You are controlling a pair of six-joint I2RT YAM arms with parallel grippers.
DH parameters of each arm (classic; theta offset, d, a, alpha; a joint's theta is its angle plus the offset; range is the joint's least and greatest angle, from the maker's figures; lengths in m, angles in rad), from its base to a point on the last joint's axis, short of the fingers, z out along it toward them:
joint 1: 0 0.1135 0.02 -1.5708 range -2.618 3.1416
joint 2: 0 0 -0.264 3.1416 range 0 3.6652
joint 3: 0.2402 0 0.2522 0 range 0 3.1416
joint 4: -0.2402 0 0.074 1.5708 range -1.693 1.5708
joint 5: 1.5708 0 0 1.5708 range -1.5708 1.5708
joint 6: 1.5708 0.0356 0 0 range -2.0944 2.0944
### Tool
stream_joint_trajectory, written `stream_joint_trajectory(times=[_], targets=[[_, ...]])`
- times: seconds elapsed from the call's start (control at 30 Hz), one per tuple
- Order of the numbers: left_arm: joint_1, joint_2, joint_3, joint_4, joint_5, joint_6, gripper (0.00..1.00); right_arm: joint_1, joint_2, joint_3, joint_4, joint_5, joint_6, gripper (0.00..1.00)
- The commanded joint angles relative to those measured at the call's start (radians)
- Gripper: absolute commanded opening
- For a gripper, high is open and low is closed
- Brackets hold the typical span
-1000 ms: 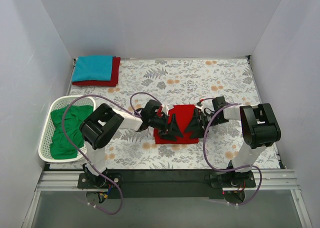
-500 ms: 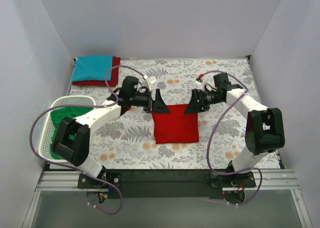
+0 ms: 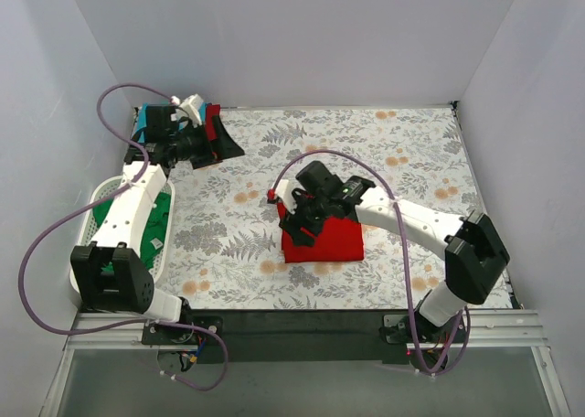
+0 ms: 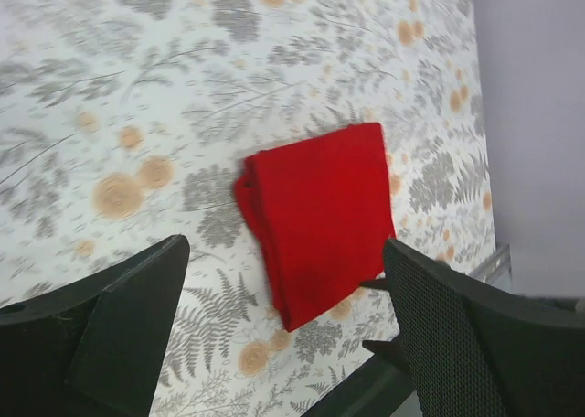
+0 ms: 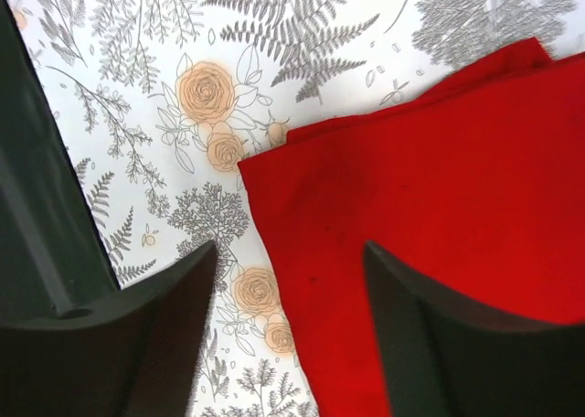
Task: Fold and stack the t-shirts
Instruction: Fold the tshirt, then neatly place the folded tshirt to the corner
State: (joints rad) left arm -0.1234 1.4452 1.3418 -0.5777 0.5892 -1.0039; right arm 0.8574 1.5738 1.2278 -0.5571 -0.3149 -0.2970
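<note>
One bright red t-shirt (image 3: pixel 331 243) lies folded on the worktop (image 3: pixel 393 152), not yet stacked; a green t-shirt (image 3: pixel 161 214) sits crumpled in the basket (image 3: pixel 163 252). Both hands gape empty: right hand (image 3: pixel 303 223) over the red fold, left hand (image 3: pixel 219 138) far back-left.

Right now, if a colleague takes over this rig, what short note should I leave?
Left gripper: open, empty, above the far left corner.
Right gripper: open, empty, over the left edge of the red shirt.
Red shirt: folded, in the middle, not stacked.
Blue shirt and dark red shirt: together in the far left corner, mostly hidden under the left arm.
Green shirt: crumpled in the white basket.
Left to do: stack the red shirt, then fold and stack the green one.
</note>
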Motion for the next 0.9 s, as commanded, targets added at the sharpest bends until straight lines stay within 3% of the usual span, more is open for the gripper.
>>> stream_joint_trajectory(times=[0.0, 0.1, 0.27, 0.87], targets=[[0.108, -0.015, -0.018, -0.134, 0.006, -0.038, 0.87, 0.049, 0.061, 0.021, 0.002, 0.148, -0.045, 0.66], [0.122, -0.049, -0.049, -0.142, -0.052, -0.033, 0.87, 0.103, 0.107, 0.036, 0.003, 0.160, -0.037, 0.53], [0.122, -0.086, -0.099, -0.142, -0.058, -0.038, 0.87, 0.189, 0.186, 0.061, 0.005, 0.203, -0.010, 0.49], [0.122, -0.115, -0.153, -0.142, -0.074, -0.030, 0.87, 0.258, 0.330, 0.018, 0.112, 0.303, 0.045, 0.48]])
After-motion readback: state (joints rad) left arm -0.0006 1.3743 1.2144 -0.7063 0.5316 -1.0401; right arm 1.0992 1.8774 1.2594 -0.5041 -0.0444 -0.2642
